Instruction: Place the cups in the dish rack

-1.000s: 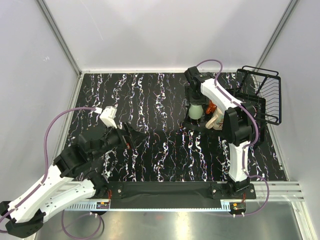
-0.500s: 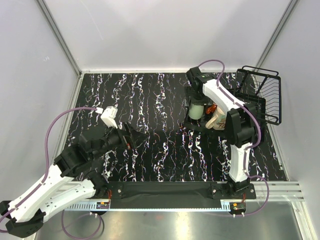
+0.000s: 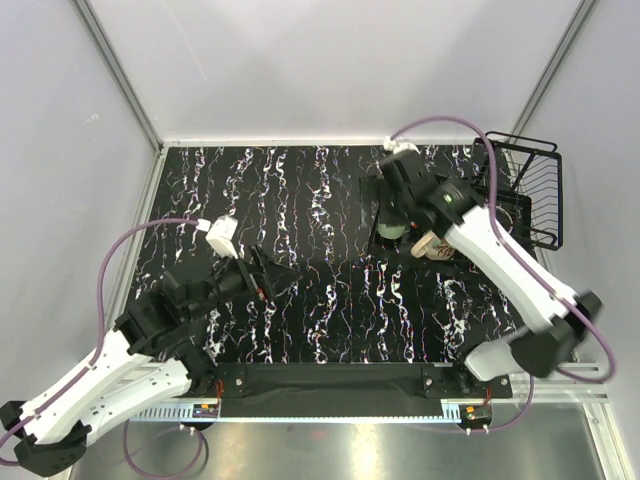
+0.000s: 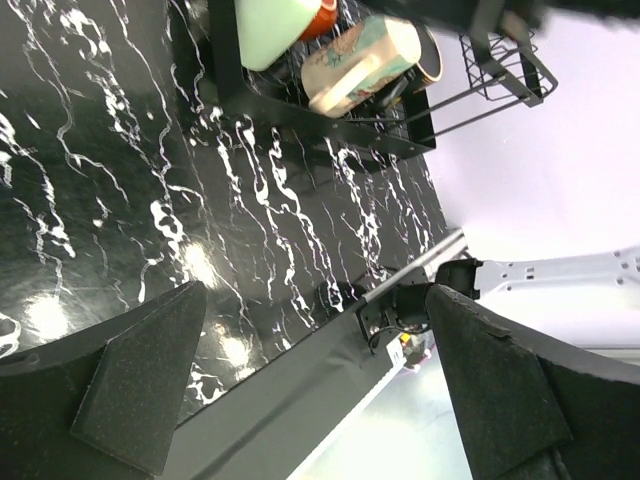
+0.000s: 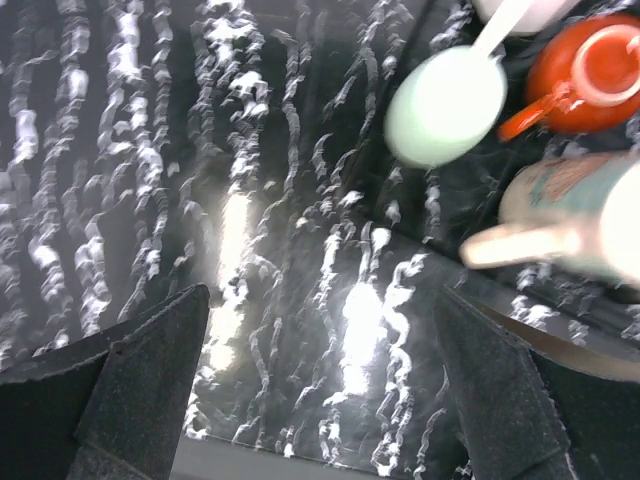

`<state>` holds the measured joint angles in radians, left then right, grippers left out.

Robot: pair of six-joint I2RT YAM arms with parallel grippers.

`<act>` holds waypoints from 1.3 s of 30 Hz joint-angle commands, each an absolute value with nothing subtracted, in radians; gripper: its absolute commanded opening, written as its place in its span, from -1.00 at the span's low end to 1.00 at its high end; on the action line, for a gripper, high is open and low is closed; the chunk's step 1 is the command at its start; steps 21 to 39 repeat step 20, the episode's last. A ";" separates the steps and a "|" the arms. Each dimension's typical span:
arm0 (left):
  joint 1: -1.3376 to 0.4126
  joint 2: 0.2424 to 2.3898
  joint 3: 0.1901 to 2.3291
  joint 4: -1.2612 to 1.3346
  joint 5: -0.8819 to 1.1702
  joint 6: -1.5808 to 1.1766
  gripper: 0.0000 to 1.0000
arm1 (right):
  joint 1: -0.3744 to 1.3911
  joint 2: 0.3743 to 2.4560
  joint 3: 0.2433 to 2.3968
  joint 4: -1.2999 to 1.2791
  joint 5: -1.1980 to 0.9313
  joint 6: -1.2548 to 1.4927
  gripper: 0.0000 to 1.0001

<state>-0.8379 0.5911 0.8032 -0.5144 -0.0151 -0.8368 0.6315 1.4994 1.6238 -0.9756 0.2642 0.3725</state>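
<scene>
The pale mint-green cup [image 3: 392, 227] lies in the low basket of the black dish rack [image 3: 527, 190], with the glossy red cup [image 5: 592, 72] to the right of it and the cream-beige printed cup [image 3: 432, 245] on its side beside it. All three also show in the left wrist view: mint [image 4: 275, 25], red [image 4: 322, 14], cream [image 4: 360, 60]. I cannot clearly make out the other cup. My right gripper [image 3: 390, 203] hangs open and empty above the table, just left of the mint cup [image 5: 445, 105]. My left gripper [image 3: 275, 272] is open and empty over the table's left-middle.
The rack's taller slotted wire section [image 4: 497, 62] stands at the far right by the wall. The table is black marble with white veins [image 3: 300, 190]. A metal rail [image 3: 330, 380] runs along the near edge. White walls enclose three sides.
My right arm has swung out, its elbow now low at the right, and its gripper has lifted back from the mint cup. The left arm has barely moved.
</scene>
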 commanded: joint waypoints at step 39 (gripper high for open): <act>-0.839 0.396 0.457 -0.072 0.092 -1.025 0.98 | 0.652 0.605 0.669 -0.331 0.118 0.755 0.99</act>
